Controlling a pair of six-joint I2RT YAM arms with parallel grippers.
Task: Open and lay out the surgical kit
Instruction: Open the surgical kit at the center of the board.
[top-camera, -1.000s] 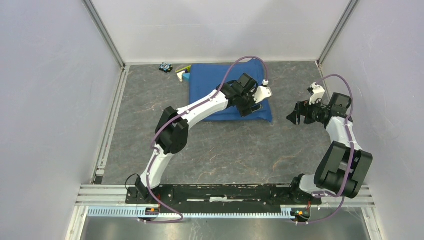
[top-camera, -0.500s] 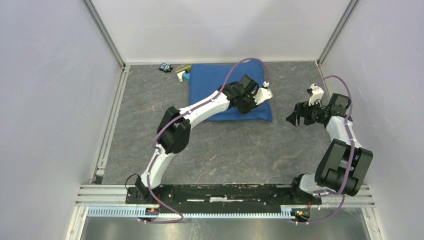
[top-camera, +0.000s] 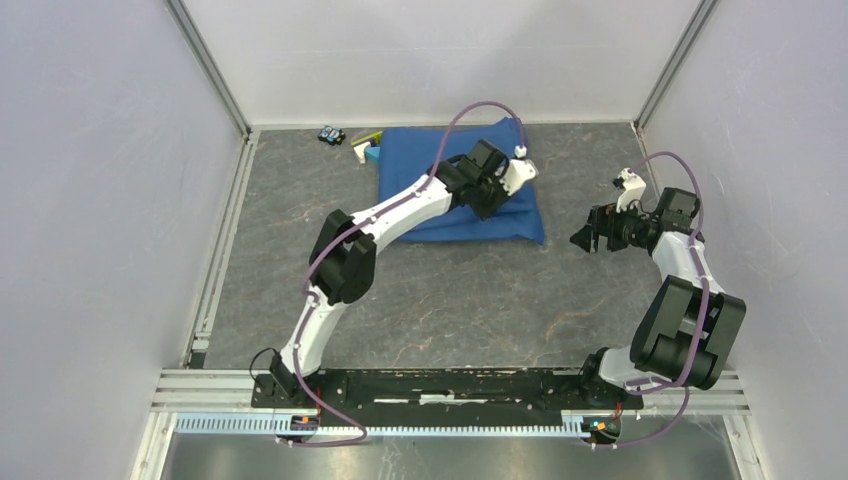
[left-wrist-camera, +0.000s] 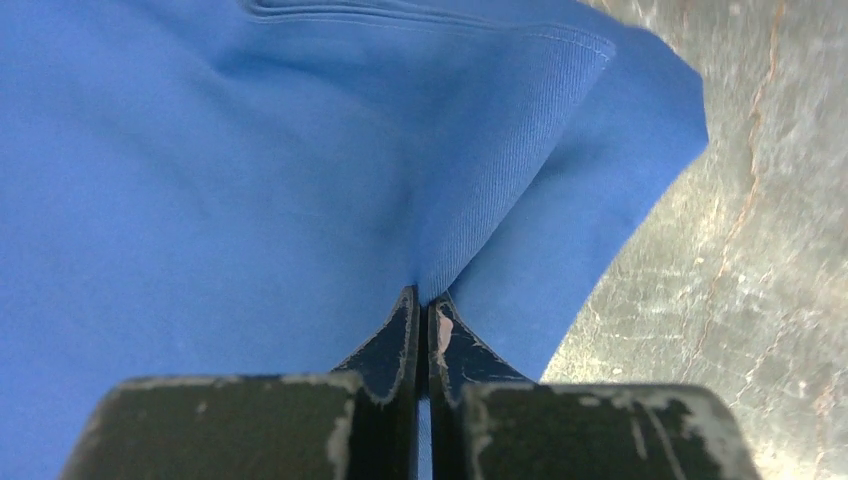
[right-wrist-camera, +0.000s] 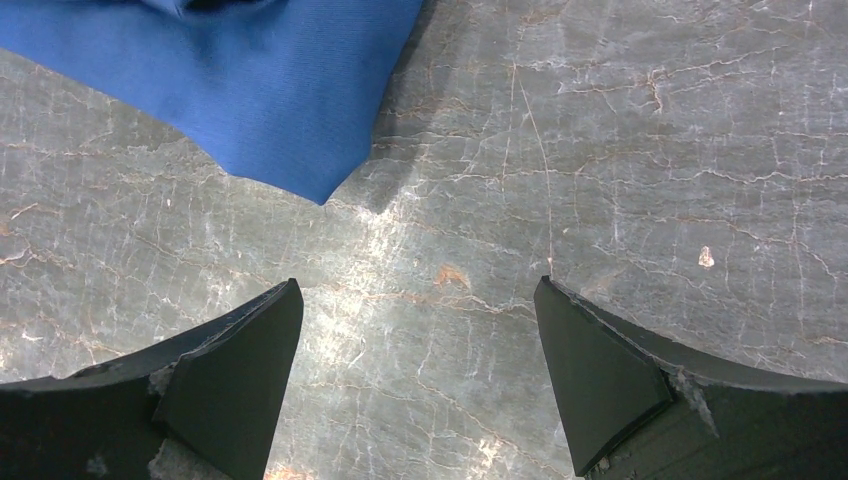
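The surgical kit is a bundle folded shut in a large blue cloth wrap (top-camera: 415, 165) at the back middle of the table; its contents are hidden. My left gripper (top-camera: 493, 203) is over the wrap's right part. In the left wrist view the left gripper (left-wrist-camera: 424, 296) is shut on a raised fold of the blue cloth (left-wrist-camera: 250, 150), which rises in a ridge from the fingertips. My right gripper (top-camera: 583, 238) hovers right of the wrap's near right corner. In the right wrist view the right gripper (right-wrist-camera: 418, 290) stands open over bare table, the wrap's corner (right-wrist-camera: 280, 90) just beyond it.
A small white-yellow-blue block toy (top-camera: 366, 147) touches the wrap's back left corner, and a small dark toy (top-camera: 331, 134) lies beside it. Grey walls enclose the grey marbled table (top-camera: 450, 300) on three sides.
My left gripper has closed from open onto a fold of the blue cloth and shifted slightly toward the back. The right arm has barely moved.
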